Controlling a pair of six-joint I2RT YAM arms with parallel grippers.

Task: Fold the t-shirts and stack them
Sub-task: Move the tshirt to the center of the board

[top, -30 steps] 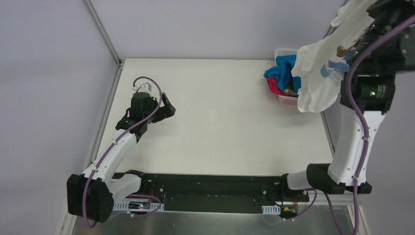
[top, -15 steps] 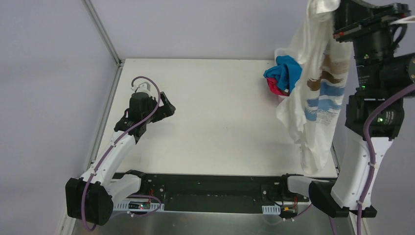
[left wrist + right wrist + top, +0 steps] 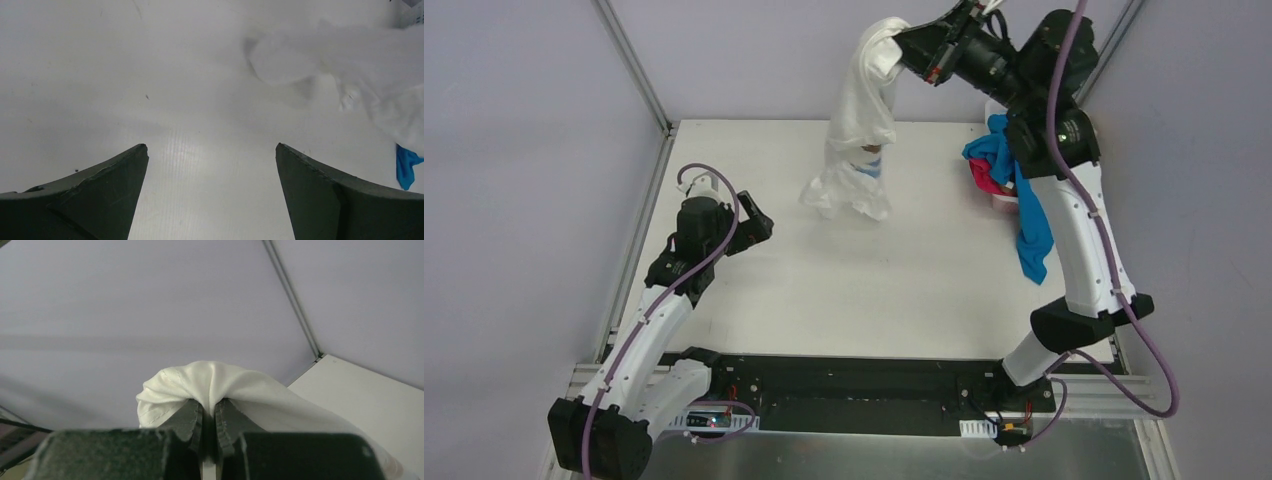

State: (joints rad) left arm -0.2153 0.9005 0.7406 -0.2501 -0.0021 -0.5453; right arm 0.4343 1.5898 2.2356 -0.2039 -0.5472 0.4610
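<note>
A white t-shirt (image 3: 856, 130) with a little blue and brown print hangs from my right gripper (image 3: 902, 42), high over the table's far middle; its hem touches the table. In the right wrist view the jaws are shut on a bunch of the white cloth (image 3: 210, 382). A bright blue t-shirt (image 3: 1029, 215) trails out of the basket along the right arm, over a magenta-pink one (image 3: 982, 178). My left gripper (image 3: 762, 222) stands open low over the table at the left, nothing between its fingers (image 3: 115, 175). The white t-shirt (image 3: 360, 65) hangs ahead of it to the right.
A white plastic basket (image 3: 1006, 203) stands at the table's far right edge, partly hidden by the right arm. Metal frame posts (image 3: 632, 62) rise at the back corners. A blue scrap of cloth (image 3: 407, 167) shows at the left wrist view's right edge.
My right arm has swung the white t-shirt from above the basket leftward to the table's far middle. The blue t-shirt now trails out of the basket. The left arm shifted slightly.
</note>
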